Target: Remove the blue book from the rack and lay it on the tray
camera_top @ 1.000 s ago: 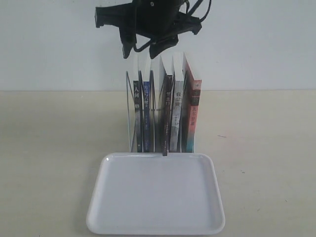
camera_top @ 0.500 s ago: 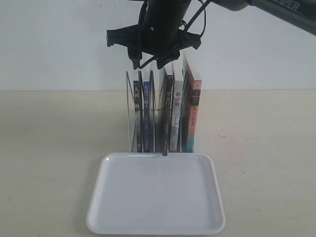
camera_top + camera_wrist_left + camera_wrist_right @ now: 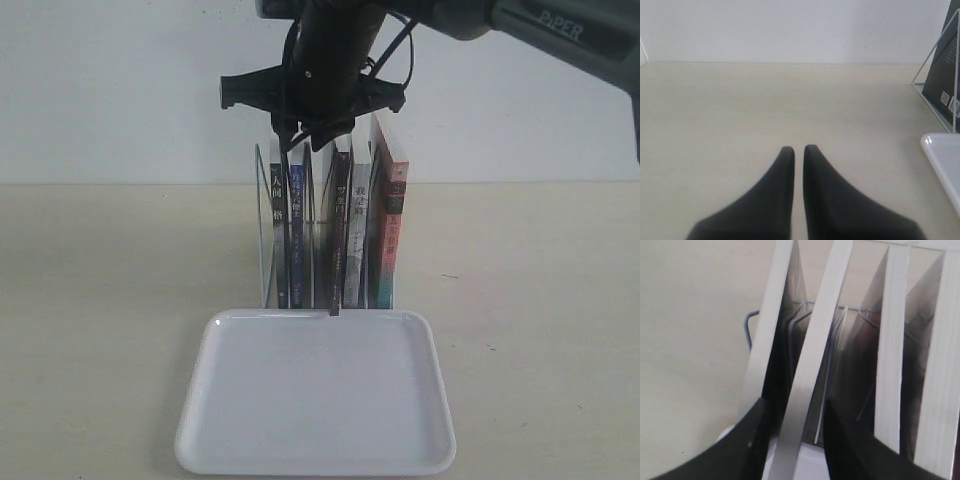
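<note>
- Change: the right hand (image 3: 303, 138), at upper centre of the exterior view, sits lower than a second ago. It now reaches the books' top edges instead of hovering above them.
- Right hand, state: narrowly parted, one finger on each side of the blue book's (image 3: 296, 220) top edge, with slim gaps showing in the right wrist view. Judged not yet clamped, so the grasp is the step in hand.
- Blue book: one, upright in the rack (image 3: 262, 230), second slot from the left, centre frame, not yet lifted.
- Other books: four, namely a brown-black-spined book (image 3: 277, 230), a dark-spined book (image 3: 340, 230), a pale-spined book (image 3: 358, 230) and a red-and-teal-spined book (image 3: 392, 240).
- Rack: one, on the bench (image 3: 120, 300).
- Tray (image 3: 190, 440): one, white, lower centre, touching the rack's foot and holding nothing.
- Hands: two. The left hand (image 3: 798, 155) has its fingers almost together and holds nothing.
</note>
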Action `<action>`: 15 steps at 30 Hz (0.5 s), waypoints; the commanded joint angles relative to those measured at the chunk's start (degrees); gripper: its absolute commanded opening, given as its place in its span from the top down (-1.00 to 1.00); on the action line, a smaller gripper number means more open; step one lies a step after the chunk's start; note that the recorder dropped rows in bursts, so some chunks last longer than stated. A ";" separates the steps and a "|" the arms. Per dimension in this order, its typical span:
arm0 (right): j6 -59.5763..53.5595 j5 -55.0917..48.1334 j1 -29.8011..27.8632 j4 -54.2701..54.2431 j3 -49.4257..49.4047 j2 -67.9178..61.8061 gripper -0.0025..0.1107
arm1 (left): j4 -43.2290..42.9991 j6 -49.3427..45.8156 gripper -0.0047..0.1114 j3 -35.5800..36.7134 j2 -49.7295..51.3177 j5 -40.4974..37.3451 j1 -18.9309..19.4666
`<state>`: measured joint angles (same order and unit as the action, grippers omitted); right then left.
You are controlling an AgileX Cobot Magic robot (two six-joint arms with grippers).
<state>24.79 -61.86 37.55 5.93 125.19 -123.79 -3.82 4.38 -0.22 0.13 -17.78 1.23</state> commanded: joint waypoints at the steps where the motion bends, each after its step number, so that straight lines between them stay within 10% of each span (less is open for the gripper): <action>1: 0.12 0.16 -0.45 0.66 0.12 -0.80 0.35 | -0.17 -0.12 0.81 0.22 -0.13 0.22 -0.46; 10: 0.12 -0.39 -0.45 0.67 0.12 -2.65 0.43 | -0.17 -0.12 0.81 0.22 -0.13 0.22 -0.46; 15: -0.90 -0.49 -0.45 0.67 0.12 -2.24 0.93 | -0.17 -0.12 0.81 0.22 -0.13 0.22 -0.46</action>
<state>24.79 -62.29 37.55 6.10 125.19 -126.53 -3.82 4.38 -0.22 0.13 -17.78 1.23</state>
